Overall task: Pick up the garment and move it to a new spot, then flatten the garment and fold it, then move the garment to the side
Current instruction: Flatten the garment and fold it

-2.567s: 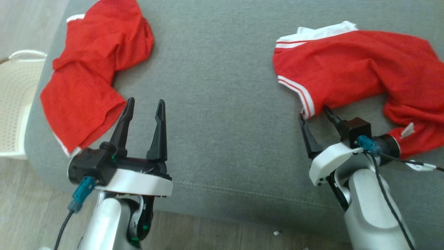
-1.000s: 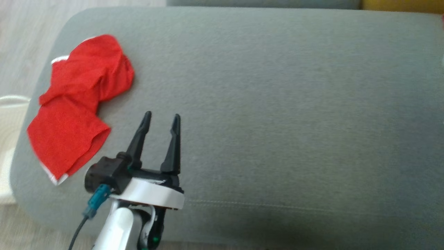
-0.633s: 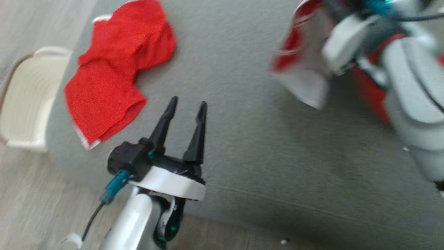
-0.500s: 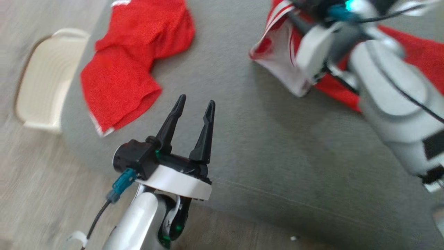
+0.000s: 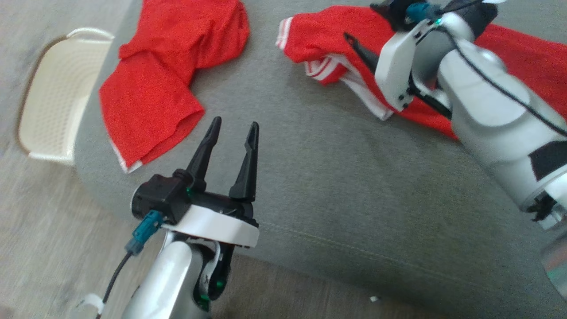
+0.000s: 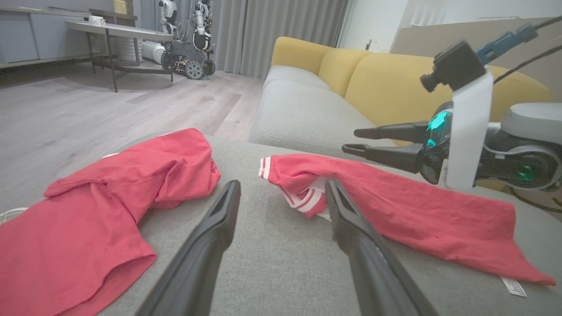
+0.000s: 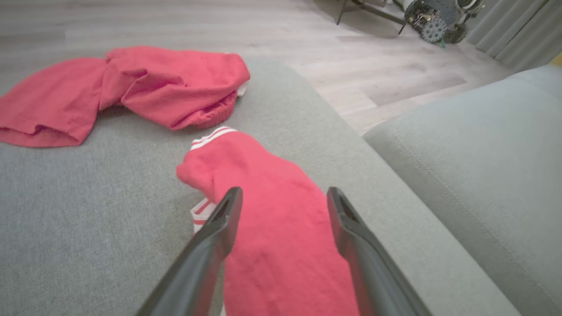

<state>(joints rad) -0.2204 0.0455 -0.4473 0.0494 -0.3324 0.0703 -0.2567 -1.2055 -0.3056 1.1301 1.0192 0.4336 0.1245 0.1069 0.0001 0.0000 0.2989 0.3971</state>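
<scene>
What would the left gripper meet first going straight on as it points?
Can't be told for sure, as the left gripper's height over the gray cushion and the red garment is unclear.

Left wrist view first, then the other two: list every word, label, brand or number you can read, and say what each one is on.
White tag at the hem of the striped red garment: dark print, too small and blurred to read.
No other writing can be made out on the plain red garment, the grey cushion or the cream basket.
</scene>
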